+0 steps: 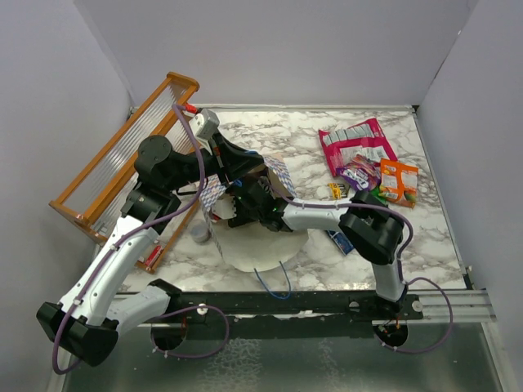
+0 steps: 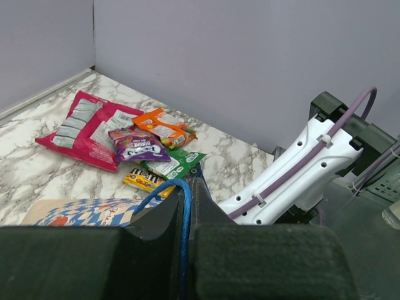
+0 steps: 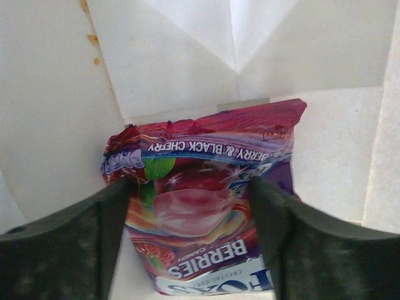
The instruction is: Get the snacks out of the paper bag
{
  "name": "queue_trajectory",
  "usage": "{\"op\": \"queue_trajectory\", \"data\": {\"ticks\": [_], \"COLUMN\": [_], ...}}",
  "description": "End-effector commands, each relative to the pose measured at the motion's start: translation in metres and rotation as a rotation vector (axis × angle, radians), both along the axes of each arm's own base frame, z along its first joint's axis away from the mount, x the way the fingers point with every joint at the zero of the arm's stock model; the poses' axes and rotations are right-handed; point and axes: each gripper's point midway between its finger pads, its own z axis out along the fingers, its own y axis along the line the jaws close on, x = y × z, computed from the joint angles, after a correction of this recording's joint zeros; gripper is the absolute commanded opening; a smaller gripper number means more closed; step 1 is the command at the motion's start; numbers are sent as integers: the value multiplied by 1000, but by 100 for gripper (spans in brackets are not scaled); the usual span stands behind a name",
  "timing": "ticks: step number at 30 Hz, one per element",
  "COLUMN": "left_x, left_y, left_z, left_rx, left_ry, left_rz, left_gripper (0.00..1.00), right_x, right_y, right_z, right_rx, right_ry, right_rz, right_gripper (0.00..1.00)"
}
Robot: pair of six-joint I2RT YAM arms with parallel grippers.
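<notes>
Pinching string handle of paper bag between clamped left fingers; straddling berry packet inside with wide-spread right fingers, grip unclear.

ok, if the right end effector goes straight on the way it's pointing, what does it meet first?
The berry candy packet, lying inside the paper bag between the open fingers of the right end effector. Past it is the bag's cream floor. The gap to the packet is unclear.
</notes>
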Motion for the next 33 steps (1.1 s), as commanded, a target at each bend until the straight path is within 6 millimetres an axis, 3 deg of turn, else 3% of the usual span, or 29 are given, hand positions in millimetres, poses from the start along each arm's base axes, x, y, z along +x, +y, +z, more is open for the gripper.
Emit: {"op": "queue_trajectory", "data": {"ticks": [1, 9, 15, 26, 33], "left_x": [-15, -6, 6, 22, 35], "left_y": [5, 7, 13, 26, 29], "left_z": [31, 21, 16, 8, 6], "left_rx": [-55, -35, -19, -16, -24], "left_ry": [-97, -70, -45, -34, 1], "left_rz": [-14, 32, 115, 242, 302], "left_gripper": [0, 0, 0, 0, 0], "right_x": [16, 15, 9, -8, -29], "right_y": [-4, -6, -7, -18, -9], "right_z": [-2, 3, 14, 49, 73], "right_rx": [10, 19, 38, 129, 222], "right_ry": [-24, -16, 6, 13, 73], "right_rz": [-67, -68, -62, -40, 41], "right_gripper": [63, 23, 8, 1, 1]}}
